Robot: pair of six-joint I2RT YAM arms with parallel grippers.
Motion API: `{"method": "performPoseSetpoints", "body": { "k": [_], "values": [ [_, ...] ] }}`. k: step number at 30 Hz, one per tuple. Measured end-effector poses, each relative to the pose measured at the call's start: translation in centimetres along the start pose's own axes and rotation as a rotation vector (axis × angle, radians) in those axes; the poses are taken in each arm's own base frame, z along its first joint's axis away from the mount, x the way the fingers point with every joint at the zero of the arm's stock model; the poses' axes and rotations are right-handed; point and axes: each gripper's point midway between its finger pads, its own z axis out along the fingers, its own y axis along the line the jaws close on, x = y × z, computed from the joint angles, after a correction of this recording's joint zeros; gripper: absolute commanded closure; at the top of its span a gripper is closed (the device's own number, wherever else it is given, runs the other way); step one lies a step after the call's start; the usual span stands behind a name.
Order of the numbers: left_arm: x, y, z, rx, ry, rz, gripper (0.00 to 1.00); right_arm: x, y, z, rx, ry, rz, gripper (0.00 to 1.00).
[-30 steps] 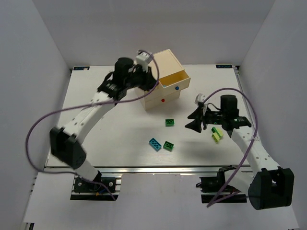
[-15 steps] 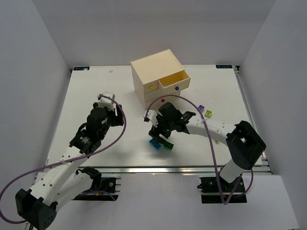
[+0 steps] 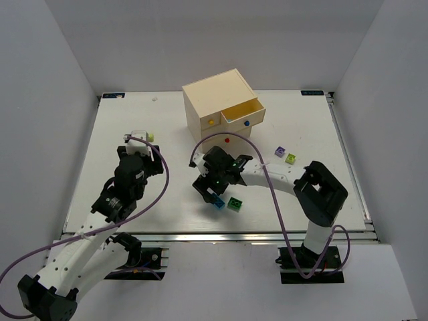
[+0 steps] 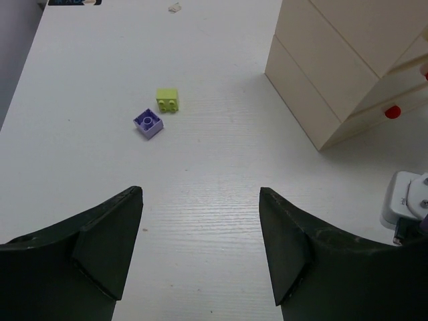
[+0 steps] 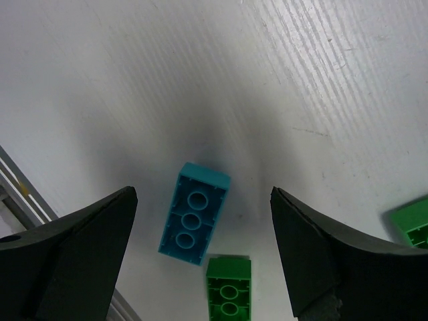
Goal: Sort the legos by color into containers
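My right gripper (image 5: 202, 197) (image 3: 208, 192) hangs open just above a teal-blue lego (image 5: 195, 214) (image 3: 218, 203) that lies studs down between its fingers, untouched. A green lego (image 5: 229, 287) (image 3: 235, 204) lies right beside the teal one, and another green one (image 5: 411, 224) shows at the view's edge. My left gripper (image 4: 199, 200) (image 3: 142, 152) is open and empty over bare table. Ahead of it lie a yellow-green lego (image 4: 167, 100) (image 3: 150, 137) and a pale purple one (image 4: 148, 123). The cream chest (image 3: 214, 93) (image 4: 334, 67) stands at the back, with its blue-knob drawer (image 3: 247, 123) pulled out.
The chest's yellow knob (image 3: 211, 122) and red knob (image 3: 228, 140) (image 4: 392, 112) mark shut drawers. A purple lego (image 3: 280, 152) and a yellow-green lego (image 3: 291, 158) lie right of centre. The table's metal front rail (image 3: 200, 235) runs close in front of the teal lego.
The left arm has left the chest and come to the table's left middle. The right arm has swung from the right side over to the teal lego. Both grippers have opened.
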Motion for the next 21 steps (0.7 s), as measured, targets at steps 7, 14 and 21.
{"method": "performPoseSetpoints", "body": {
  "k": [7, 14, 21],
  "values": [
    [-0.3, 0.4, -0.1, -0.019, -0.011, 0.0, 0.2, 1.4, 0.7, 0.5, 0.031, 0.038, -0.004, 0.2],
    [-0.3, 0.4, -0.1, -0.02, -0.011, 0.001, 0.2, 4.4, 1.0, 1.1, 0.058, 0.103, -0.026, 0.36],
    [-0.3, 0.4, -0.1, -0.019, -0.011, 0.004, 0.2, 4.3, 0.6, 1.3, 0.097, 0.089, -0.056, 0.76]
  ]
}}
